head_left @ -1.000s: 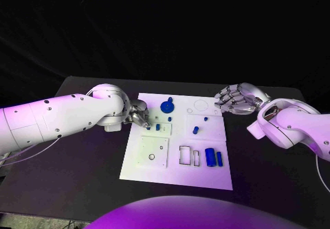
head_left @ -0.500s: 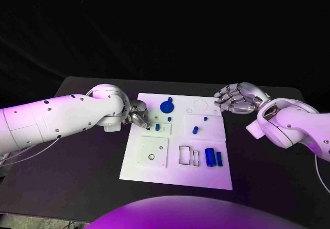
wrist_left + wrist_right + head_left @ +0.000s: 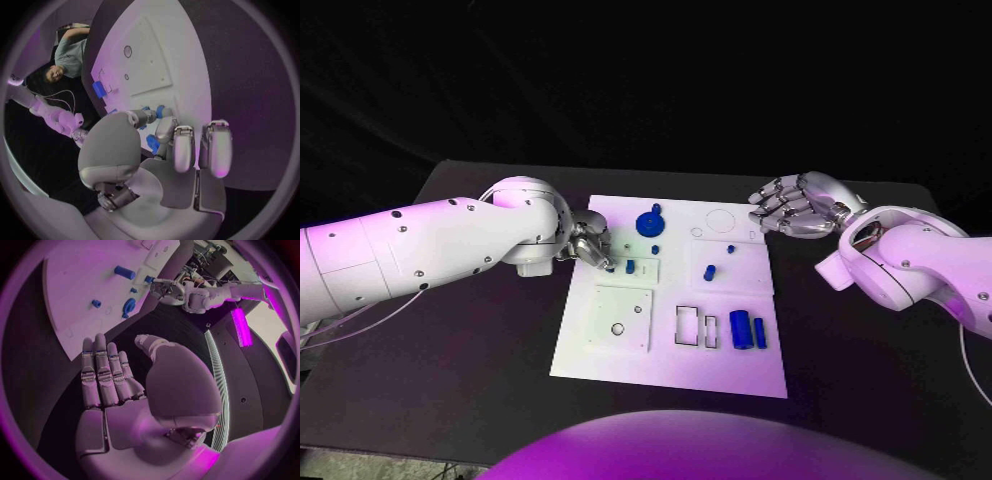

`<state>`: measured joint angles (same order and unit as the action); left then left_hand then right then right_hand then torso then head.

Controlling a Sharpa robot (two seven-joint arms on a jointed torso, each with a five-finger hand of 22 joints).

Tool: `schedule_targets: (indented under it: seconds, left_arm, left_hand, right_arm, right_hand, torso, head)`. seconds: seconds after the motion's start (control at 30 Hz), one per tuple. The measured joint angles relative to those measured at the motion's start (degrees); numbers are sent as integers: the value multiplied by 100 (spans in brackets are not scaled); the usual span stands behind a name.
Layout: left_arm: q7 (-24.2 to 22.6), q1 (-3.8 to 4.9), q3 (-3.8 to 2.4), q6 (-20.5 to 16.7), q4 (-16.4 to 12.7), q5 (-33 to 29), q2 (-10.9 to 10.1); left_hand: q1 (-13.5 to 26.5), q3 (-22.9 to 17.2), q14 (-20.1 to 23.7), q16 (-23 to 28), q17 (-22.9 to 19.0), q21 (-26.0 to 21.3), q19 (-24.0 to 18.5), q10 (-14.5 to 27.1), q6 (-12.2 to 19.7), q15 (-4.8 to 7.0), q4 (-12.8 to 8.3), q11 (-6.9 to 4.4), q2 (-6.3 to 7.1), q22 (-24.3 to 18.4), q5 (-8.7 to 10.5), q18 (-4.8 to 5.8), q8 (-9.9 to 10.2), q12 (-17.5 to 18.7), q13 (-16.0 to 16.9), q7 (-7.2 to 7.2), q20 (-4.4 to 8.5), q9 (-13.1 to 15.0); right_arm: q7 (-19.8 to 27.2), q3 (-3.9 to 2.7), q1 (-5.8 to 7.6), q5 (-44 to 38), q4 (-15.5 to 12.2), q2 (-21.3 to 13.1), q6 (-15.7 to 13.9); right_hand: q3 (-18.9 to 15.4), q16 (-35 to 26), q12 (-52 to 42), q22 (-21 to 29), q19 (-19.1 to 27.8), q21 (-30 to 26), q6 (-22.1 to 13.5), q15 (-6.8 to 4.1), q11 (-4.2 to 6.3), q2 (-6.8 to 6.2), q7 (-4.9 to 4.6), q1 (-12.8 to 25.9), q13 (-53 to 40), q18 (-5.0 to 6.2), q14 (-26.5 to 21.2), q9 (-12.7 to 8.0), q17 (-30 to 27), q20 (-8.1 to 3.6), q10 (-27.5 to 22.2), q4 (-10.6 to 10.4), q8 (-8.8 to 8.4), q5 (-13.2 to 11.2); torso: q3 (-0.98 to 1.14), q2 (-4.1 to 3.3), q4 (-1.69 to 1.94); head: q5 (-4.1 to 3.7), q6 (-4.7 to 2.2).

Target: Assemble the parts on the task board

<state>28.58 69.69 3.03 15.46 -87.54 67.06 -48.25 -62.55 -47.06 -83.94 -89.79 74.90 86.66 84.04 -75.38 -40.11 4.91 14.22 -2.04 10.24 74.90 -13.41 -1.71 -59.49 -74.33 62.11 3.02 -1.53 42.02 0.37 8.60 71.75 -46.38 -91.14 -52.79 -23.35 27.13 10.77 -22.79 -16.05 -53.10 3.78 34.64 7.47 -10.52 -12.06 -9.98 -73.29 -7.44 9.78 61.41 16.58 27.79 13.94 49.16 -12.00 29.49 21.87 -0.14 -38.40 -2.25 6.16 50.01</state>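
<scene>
The white task board (image 3: 733, 365) lies mid-table. On it are a round blue part (image 3: 651, 222), small blue pegs (image 3: 710, 271) and two blue cylinders (image 3: 749, 331). My left hand (image 3: 589, 243) is at the board's left edge. Its thumb and a finger are closed around a small blue part (image 3: 164, 111), with another blue piece (image 3: 153, 144) just beneath them. My right hand (image 3: 790, 208) hovers at the board's far right corner. It holds nothing; its fingers (image 3: 103, 372) lie straight and side by side, with the thumb apart. The board (image 3: 75, 275) lies beyond its fingertips.
The board has a raised square plate with two ringed holes (image 3: 617, 329), rectangular slots (image 3: 687, 325) and round outlines (image 3: 721, 219) near its far edge. Bare black table (image 3: 473, 350) runs on both sides of the board. My left arm (image 3: 430, 250) lies across the table's left side.
</scene>
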Motion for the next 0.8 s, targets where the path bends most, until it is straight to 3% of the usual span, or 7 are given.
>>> schedule_targets:
  seconds: [0.03,0.17,0.3,0.57,0.63,0.73,0.8]
  left_arm:
    - [0,-2,1,-12,2,-10,1]
    - [-1,-3,2,-58,14,-53,3]
    - [0,-5,3,-94,33,-107,6]
    - [29,-9,5,-131,60,-243,28]
    - [35,-10,7,-131,67,-275,34]
    - [47,-11,7,-131,77,-314,39]
    - [55,-12,7,-129,86,-334,42]
  left_hand:
    - [87,-264,0,0,0,0,0,-12,-16,0,-264,-12,10,0,82,0,7,0,0,0,0,-20]
    - [183,-267,0,0,0,0,-5,-20,5,0,-267,-20,37,0,260,0,7,0,-14,-22,5,-16]
    - [386,-210,-10,0,0,0,-9,-20,-109,32,-325,-20,148,0,370,1,64,0,-26,-154,33,-85]
    - [544,670,-1,0,0,-18,0,2,-215,41,156,-42,248,0,423,0,131,0,-29,-176,42,-176]
    - [623,1000,-1,0,0,-18,0,2,-188,41,224,-42,255,0,250,1,149,0,-37,-149,42,-192]
    - [662,1577,-1,0,0,-18,0,25,-188,41,241,-21,244,0,-517,0,170,23,-38,-149,41,-208]
    - [662,1745,-1,0,0,-18,0,25,-188,41,243,-21,244,0,-693,1,184,23,-38,-149,41,-209]
  right_arm:
    - [0,0,0,3,0,1,0]
    - [0,0,-1,13,0,1,1]
    - [0,0,-1,19,-1,2,1]
    - [-2,0,-1,26,-7,2,1]
    - [-4,0,-1,27,-8,0,2]
    - [-6,0,-1,29,-9,-2,3]
    - [-7,0,-1,29,-9,-2,4]
  right_hand:
    - [0,0,0,5,0,0,0,0,-3,0,0,0,4,0,0,-3,-5,0,-3,0,0,0]
    - [16,-35,0,41,21,0,0,20,-5,0,0,0,37,0,-21,-16,-23,21,-5,15,0,0]
    - [0,-93,0,98,42,0,-38,52,-40,0,5,0,83,0,-52,-40,-62,42,-40,31,23,0]
    - [0,-135,22,169,82,0,-37,82,-65,0,5,0,138,-1,-82,-60,-104,82,-65,63,25,0]
    - [0,-155,22,181,82,0,-37,69,-64,0,5,0,144,-1,-94,-60,-111,82,-65,63,46,0]
    - [0,-155,22,190,102,0,-76,81,-64,0,7,0,154,-1,-124,-66,-118,102,-65,64,45,0]
    - [0,-155,22,203,103,0,-77,81,-64,0,6,0,164,-1,-124,-66,-126,102,-65,63,45,0]
  torso:
    - [1,1,-1]
    - [2,1,-1]
    - [2,0,-1]
    - [4,-2,-2]
    - [3,-2,-2]
    - [2,-2,-2]
    - [1,-2,-2]
  head:
    - [-2,0]
    - [-5,0]
    - [-5,0]
    - [-21,0]
    - [-27,0]
    - [-32,0]
    - [-35,0]
